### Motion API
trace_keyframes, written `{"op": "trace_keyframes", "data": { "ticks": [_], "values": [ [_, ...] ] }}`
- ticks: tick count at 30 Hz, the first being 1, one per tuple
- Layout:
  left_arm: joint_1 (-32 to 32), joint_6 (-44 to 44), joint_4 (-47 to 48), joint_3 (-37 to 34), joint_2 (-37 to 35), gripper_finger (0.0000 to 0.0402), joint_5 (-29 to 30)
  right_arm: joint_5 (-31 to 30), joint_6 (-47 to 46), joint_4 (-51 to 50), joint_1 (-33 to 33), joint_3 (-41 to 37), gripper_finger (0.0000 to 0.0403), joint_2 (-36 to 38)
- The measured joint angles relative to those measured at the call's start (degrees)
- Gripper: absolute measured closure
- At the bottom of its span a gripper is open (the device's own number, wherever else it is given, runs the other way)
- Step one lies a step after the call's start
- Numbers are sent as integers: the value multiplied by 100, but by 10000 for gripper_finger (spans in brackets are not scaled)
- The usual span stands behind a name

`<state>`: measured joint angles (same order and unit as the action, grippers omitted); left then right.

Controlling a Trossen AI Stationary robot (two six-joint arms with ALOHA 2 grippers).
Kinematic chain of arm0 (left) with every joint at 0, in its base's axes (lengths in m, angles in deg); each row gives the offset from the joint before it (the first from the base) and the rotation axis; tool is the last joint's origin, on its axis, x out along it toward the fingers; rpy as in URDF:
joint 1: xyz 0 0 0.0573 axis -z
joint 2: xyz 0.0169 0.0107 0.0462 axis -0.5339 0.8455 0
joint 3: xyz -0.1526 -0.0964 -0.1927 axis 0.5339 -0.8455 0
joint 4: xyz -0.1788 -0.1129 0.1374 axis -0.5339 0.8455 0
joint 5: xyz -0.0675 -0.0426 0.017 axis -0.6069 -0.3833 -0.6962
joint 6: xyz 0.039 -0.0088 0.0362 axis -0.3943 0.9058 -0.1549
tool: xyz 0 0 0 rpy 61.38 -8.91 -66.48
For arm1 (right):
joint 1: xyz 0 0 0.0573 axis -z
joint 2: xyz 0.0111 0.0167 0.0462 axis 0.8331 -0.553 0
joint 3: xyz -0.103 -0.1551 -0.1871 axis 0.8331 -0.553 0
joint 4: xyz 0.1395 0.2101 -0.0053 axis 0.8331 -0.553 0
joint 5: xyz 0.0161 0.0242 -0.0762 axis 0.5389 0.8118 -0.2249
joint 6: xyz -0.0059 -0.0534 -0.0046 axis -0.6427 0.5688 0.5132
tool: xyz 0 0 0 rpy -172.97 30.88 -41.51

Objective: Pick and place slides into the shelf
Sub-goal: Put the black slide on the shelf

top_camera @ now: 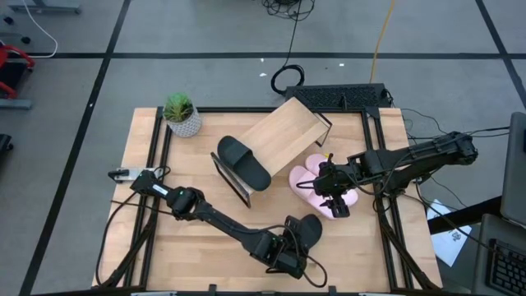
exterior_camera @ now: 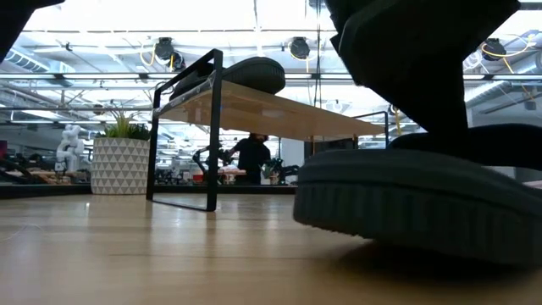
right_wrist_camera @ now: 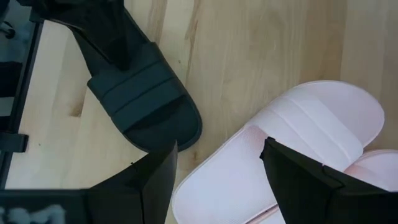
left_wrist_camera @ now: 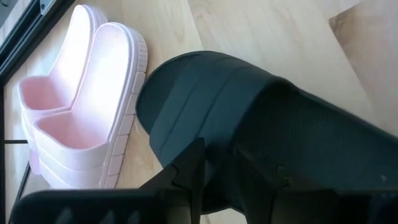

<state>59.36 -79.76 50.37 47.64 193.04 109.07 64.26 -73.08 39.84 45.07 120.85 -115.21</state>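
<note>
Slides, four foam sandals with wide single straps, are lying in three places; one black foam sandal (top_camera: 243,163) is resting on top of the light wooden open-sided shelf (top_camera: 283,134), near its end panel, while the shelf is standing at an angle mid-table; the second black foam sandal (top_camera: 306,228) is lying on the wooden tabletop (top_camera: 205,247) near the front edge, with the left gripper (top_camera: 289,256) sitting at its end, fingers (left_wrist_camera: 186,180) apparently spread around the strap, though whether they are clamping it I cannot tell; the pale pink foam pair (top_camera: 316,185) is lying side by side just right of the shelf; the right gripper (top_camera: 333,196) is hovering over them, fingers (right_wrist_camera: 155,180) spread wide either side of one pink sandal; a white patterned pot with a green plant (top_camera: 182,115) is standing at the far left corner.
</note>
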Motion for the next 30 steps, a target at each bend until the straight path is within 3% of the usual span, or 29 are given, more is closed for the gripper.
{"op": "trace_keyframes", "data": {
  "ticks": [30],
  "values": [
    [25, -227, -7, -29, 10, 314, 141, -20, 59, 31, -1, 0, 174, 0]
  ]
}}
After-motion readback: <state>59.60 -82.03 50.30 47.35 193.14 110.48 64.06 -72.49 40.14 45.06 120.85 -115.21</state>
